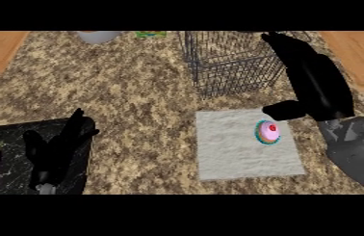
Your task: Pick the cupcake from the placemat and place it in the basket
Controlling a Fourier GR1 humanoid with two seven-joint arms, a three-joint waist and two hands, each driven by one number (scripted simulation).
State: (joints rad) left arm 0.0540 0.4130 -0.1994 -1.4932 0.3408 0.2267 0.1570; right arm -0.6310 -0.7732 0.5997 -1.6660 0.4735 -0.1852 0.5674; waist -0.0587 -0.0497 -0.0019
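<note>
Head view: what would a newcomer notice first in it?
The pink cupcake with a red top, on the pale placemat at lower right. The black right hand hangs just above it, beside the wire basket. The left hand rests open at lower left.

A: Where's the pink-frosted cupcake (268, 132)?
B: On the pale rectangular cloth placemat (235, 153), right side. The dark wire-mesh basket (231, 61) sits just behind it.
A: Hands?
B: Right hand (313, 81) over the basket's right edge, left hand (60, 146) far left.

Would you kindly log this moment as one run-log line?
pink-frosted cupcake: on grey placemat | right hand: open, above cupcake | left hand: resting open | wire basket: no cupcake
</note>
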